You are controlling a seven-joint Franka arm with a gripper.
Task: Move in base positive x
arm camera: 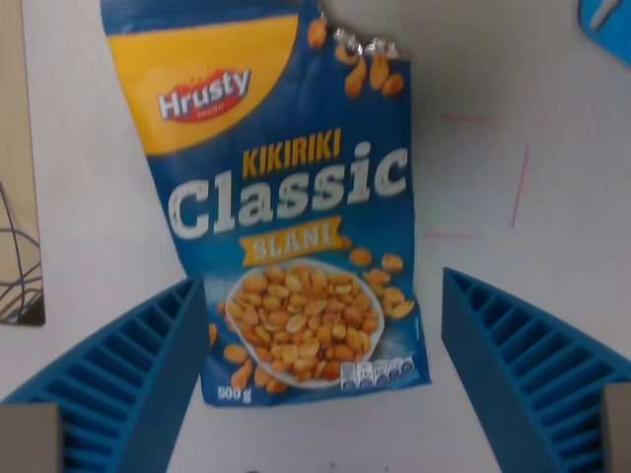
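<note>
Peanut bag on a white worktop

A blue Hrusty "Kikiriki Classic Slani" peanut bag point(296, 197) lies flat on the white worktop point(513, 108), its torn top corner toward the far edge. Faint pink pen lines point(518, 187) mark the surface to its right. A blue object point(606, 25) sits at the far right corner; dark cables point(15, 266) lie beyond the left edge.

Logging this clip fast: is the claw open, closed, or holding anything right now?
Claw: open, holding nothing. Its two blue fingers stand wide apart above the peanut bag, which lies flat on the table.
</note>
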